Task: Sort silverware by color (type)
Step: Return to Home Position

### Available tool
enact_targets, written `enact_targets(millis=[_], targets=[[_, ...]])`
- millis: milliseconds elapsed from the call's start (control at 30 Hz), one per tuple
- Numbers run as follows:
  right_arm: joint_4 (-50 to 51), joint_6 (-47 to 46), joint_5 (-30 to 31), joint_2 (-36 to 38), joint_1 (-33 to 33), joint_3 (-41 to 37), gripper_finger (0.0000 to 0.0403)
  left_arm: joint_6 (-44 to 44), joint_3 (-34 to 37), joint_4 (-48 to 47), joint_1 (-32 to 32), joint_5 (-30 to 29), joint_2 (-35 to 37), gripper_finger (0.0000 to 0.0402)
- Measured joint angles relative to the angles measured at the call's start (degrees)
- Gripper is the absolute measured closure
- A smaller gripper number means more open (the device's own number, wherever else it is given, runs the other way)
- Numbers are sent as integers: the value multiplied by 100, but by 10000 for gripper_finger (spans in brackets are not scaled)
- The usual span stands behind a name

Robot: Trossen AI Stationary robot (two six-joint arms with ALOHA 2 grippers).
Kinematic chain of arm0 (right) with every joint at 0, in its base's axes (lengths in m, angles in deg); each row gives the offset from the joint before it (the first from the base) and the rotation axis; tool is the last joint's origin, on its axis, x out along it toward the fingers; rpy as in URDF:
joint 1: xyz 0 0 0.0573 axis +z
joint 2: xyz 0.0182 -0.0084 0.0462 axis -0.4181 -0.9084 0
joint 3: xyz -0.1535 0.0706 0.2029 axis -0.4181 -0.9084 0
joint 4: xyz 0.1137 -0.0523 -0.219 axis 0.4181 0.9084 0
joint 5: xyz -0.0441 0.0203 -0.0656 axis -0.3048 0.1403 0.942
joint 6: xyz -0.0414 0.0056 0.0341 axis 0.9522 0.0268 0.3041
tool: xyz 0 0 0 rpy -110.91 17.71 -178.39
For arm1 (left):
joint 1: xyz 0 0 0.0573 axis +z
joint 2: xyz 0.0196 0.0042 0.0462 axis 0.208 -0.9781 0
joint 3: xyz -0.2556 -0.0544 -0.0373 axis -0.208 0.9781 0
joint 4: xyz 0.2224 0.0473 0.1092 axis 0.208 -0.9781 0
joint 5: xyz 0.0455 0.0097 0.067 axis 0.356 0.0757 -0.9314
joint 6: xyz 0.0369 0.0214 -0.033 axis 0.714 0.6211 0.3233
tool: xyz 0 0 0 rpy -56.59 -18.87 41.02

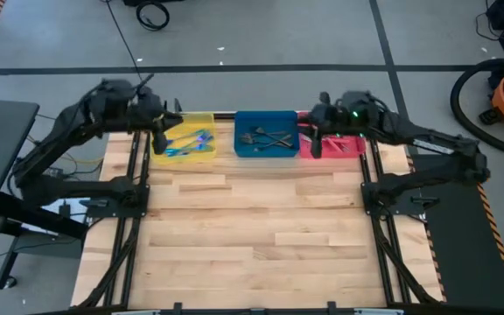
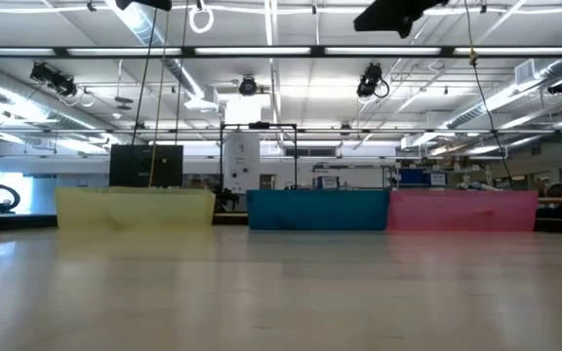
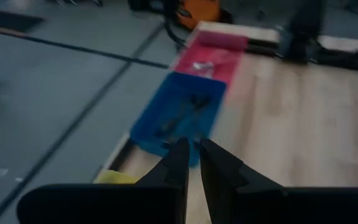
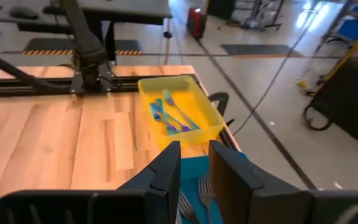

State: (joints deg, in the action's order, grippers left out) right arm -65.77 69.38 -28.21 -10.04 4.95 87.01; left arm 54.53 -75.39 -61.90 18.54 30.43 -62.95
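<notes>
Along the far edge of the table (image 1: pixel 252 236) stand three trays in a row, each just beside the next: yellow tray (image 1: pixel 201 120), blue tray (image 1: pixel 267 119), red tray (image 1: pixel 354 142). The silverware lies sorted inside them. Blue-handled forks (image 1: pixel 191 143) lie in the yellow tray, and dark forks (image 1: pixel 268 137) lie crossed in the blue tray. Pale pieces (image 1: pixel 344 146) rest in the red tray, their type too small to tell.

The left gripper (image 3: pixel 193 144) hangs above the outer end of the yellow tray. Its fingers are drawn nearly together, with only a thin slit between them, and they hold nothing. The right gripper (image 4: pixel 194 149) hangs over the join between the blue and red trays. Its fingers are slightly parted, with a gap of about one finger's breadth, and they too hold nothing.

Neither gripper touches a tray or any piece. The rest of the tabletop, nearer the arms' bases, carries no silverware. In the low view the three trays appear side by side, and their walls hide the contents.
</notes>
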Motion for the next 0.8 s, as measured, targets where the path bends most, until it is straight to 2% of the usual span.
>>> enact_targets(millis=[133, 433, 633, 800], targets=[[-344, -319, 343, 616, 302, -681, 312, -410, 1166, 980, -247, -505, 827, 361], [-1106, -531, 531, 1743, 955, -1973, 313, -900, 3659, 2652, -1011, -1174, 2278, 361], [-1803, -569, 534, 2196, 1229, -2979, 313, -1024, 4937, 3415, -1464, -1358, 2744, 361], [-2472, -765, 534, 2382, 1353, -3812, 313, -1334, 5664, 4150, -1837, -1360, 2870, 361]])
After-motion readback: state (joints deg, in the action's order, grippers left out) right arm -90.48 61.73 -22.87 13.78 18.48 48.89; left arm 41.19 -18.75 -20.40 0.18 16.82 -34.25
